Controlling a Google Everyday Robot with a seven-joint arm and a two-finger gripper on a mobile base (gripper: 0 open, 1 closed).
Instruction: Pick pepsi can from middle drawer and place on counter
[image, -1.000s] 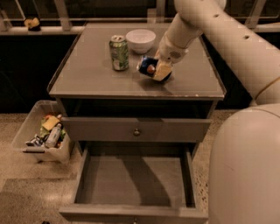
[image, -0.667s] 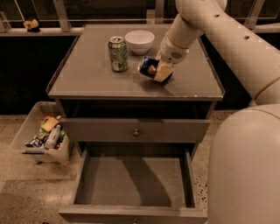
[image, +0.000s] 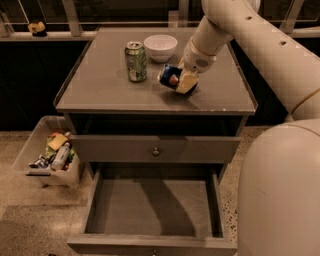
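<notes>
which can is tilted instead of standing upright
The blue pepsi can, tilted in the opening hand at the middle right of the counter. The green can to its left stands upright.

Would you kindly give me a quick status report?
Claw over grey counter, opening around tilted dark blue pepsi can. Green patterned can, white bowl nearby, apart. Grey middle drawer open.

A green can (image: 135, 61) stands beside a white bowl (image: 160, 47); cluttered bin (image: 55, 178) below.
</notes>
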